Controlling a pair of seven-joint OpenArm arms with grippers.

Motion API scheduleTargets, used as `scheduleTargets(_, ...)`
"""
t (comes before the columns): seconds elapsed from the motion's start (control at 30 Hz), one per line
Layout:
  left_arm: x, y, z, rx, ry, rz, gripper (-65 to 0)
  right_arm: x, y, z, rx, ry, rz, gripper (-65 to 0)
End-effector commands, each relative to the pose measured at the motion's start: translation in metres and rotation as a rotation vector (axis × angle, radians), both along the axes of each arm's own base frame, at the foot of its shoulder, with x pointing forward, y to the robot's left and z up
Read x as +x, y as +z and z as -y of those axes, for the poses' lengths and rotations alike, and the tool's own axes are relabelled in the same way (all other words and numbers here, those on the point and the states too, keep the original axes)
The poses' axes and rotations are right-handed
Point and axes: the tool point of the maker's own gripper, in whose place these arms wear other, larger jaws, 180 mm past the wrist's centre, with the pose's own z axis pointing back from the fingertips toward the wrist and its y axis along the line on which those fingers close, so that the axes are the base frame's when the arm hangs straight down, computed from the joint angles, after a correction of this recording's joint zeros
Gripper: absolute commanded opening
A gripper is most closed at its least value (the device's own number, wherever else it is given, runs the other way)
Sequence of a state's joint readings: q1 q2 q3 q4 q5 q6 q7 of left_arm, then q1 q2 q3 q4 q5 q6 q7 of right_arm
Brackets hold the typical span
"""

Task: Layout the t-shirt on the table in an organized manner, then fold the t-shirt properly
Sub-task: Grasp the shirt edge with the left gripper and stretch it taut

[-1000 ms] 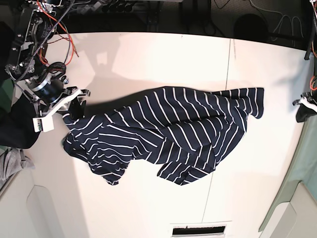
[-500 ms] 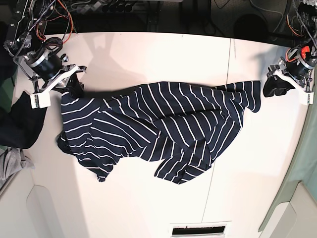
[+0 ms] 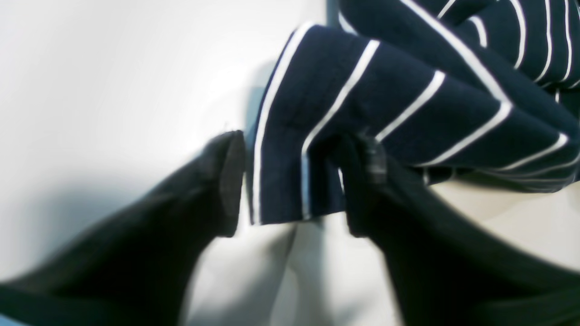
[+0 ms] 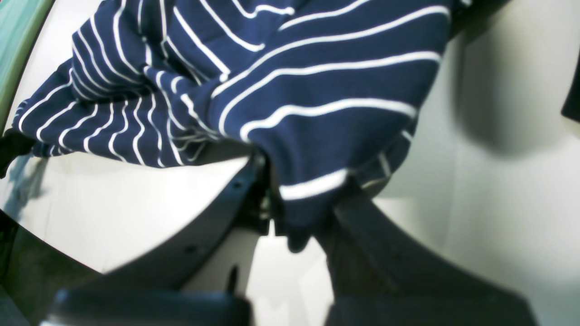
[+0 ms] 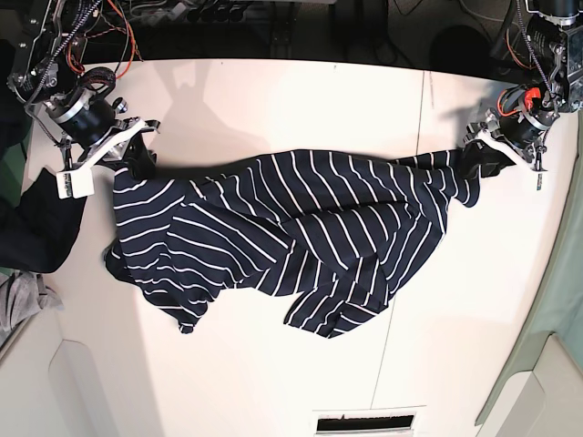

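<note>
The left gripper's (image 3: 290, 181) two dark fingers (image 3: 229, 181) stand apart, a striped corner of the t-shirt (image 5: 291, 241) lying between them — one finger looks to touch the cloth, the other stands just beside it. The right gripper (image 4: 299, 203) has its fingers pinched tight on another edge of the shirt. The dark navy fabric with thin white stripes stretches between the two arms across the white worktop (image 5: 273, 100) — rumpled, overlapping in folds, its lower part bunched towards the near edge.
</note>
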State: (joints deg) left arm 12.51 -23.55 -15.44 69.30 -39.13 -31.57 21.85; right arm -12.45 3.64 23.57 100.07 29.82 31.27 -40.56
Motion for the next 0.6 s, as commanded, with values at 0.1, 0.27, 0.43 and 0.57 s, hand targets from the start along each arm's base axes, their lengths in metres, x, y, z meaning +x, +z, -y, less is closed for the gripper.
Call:
scheduleTargets(0.1,-0.001,0.005,0.003,-0.007,-0.056,0.007,-65.0,0.008,0.015,-0.001,0.033,-0.006,0.056,-65.0)
scheduleTargets(0.27,-0.002,0.022,-0.003,-0.009,-0.098,0.004,-65.0,-0.008,0.001,0.001,0.012,0.015,-0.03,-65.0)
scheduleTargets(0.43,-0.024,0.053,-0.008,0.053,-0.182,0.012,-65.0,-0.037,-0.005,0.02,0.02,-0.044,-0.055,-65.0)
scheduleTargets(0.57,-0.044,0.064,0.005,0.077,-0.256,0.006,-65.0,-0.054,-0.011,0.029,0.019,-0.075,-0.089,-65.0)
